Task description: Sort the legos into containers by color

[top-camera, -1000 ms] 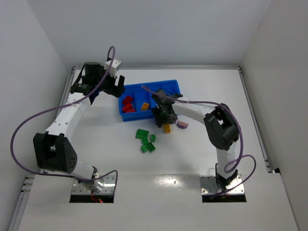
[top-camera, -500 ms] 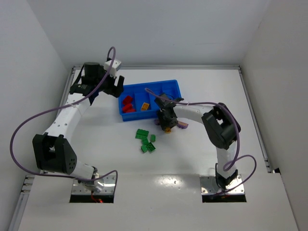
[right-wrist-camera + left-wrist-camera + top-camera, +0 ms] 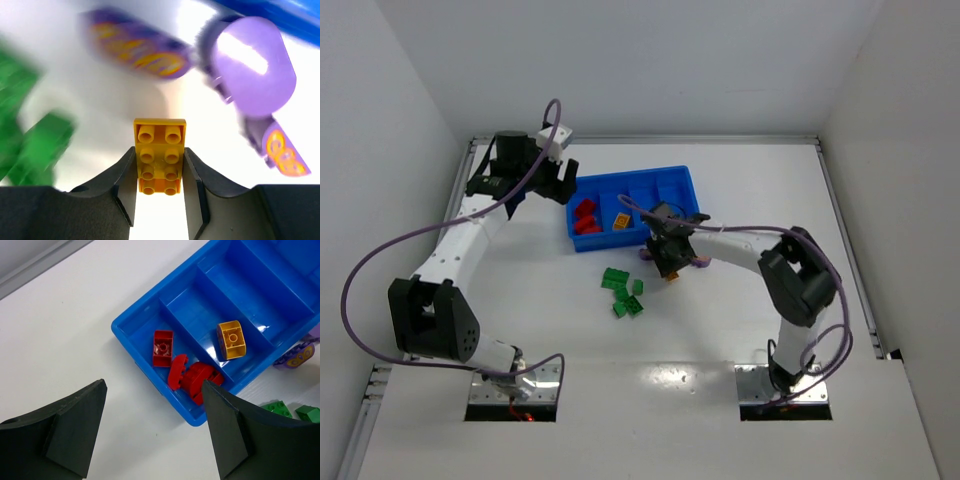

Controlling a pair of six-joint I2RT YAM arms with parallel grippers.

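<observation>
Right tool (image 3: 159,172): jaws pinched in on the long sides of a yellow brick (image 3: 160,147), studs facing the camera. Only the near half of the brick sits between the pads; the far half sticks out. From above, this tool is just off the near edge of the tray (image 3: 665,190), over the desk (image 3: 720,320). We cannot tell whether the brick is off the surface.

Left tool (image 3: 558,182): wide open, holding nothing, hanging over the tray's left end.

Tray: red bricks (image 3: 185,372) in the end compartment, a second yellow brick (image 3: 231,339) in the next one. Green bricks (image 3: 623,292) lie loose on the desk, near the right tool. Purple pieces (image 3: 252,67) lie just beyond the held brick.

Risks, as we judge them:
- A partial grip could let the brick swivel or slip out during the carry.
- The dividers are thin, so a small offset drops yellow in with red.
- The yellow compartment sits beside the left tool, so the arms may clash there.
- A low move could nudge the purple pieces.
</observation>
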